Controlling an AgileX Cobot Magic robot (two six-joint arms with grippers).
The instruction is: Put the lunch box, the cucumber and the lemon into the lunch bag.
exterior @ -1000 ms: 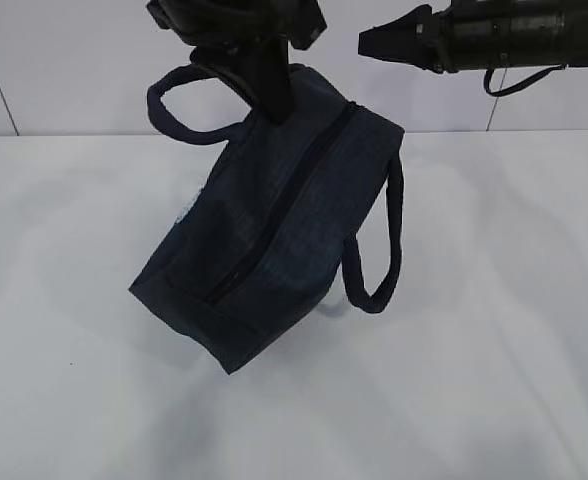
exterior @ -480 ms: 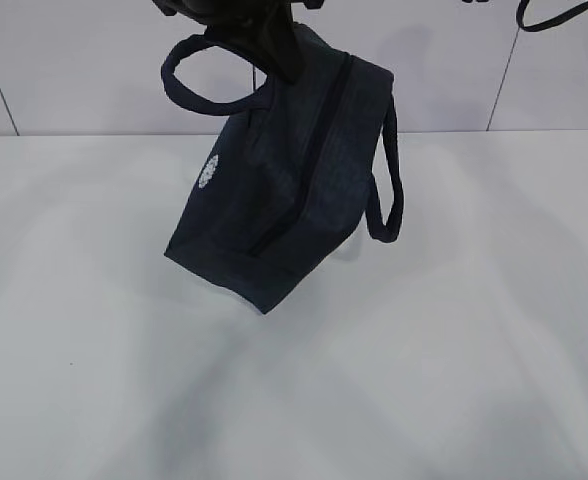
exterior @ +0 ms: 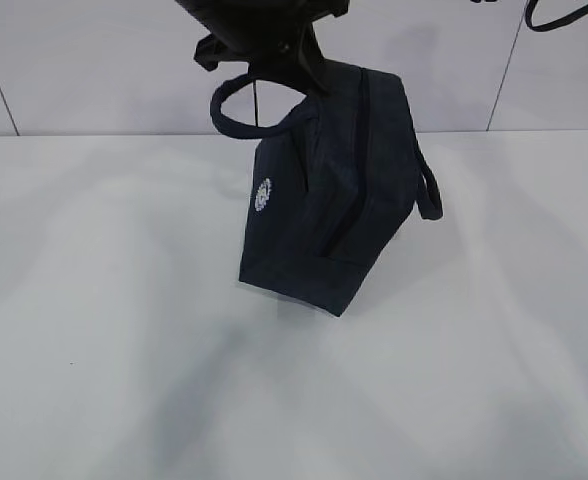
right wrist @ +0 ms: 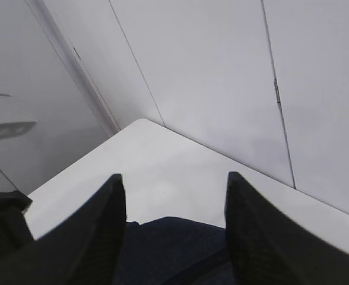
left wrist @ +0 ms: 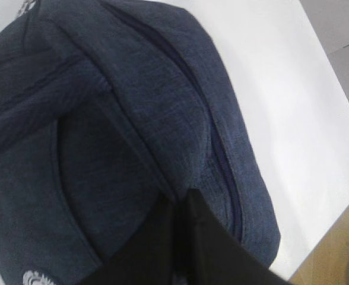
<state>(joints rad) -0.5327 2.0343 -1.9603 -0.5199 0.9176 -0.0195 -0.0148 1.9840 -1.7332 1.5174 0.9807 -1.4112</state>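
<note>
The bag [exterior: 329,215] is being held clear of the white surface [exterior: 124,380], hanging tilted from its upper end, with its lower corner nearest the surface and a shadow being cast beneath it. The left hand [exterior: 274,55] is being seen pinched on fabric at the top of the bag, beside the near loop handle [exterior: 244,105]; in the left wrist view, the hand's dark fingers [left wrist: 186,249] are being shown pressed together over a fold of the navy cloth [left wrist: 133,119], close to the zipper line [left wrist: 216,148]. The zipper [exterior: 349,170] is being shown running down the bag's upper face, and appears closed along the visible length. The white round logo [exterior: 263,194] is being presented on the side facing the camera. The second handle [exterior: 429,190] is being seen hanging off the far right side. The right hand [right wrist: 171,231] is being held spread, its two fingers [right wrist: 97,237] standing well apart with nothing between them, above a part of the bag [right wrist: 174,249] visible below. In the exterior view, only a cable [exterior: 564,15] is being seen at the top right. Box, cucumber and lemon are not being seen in any view.
</note>
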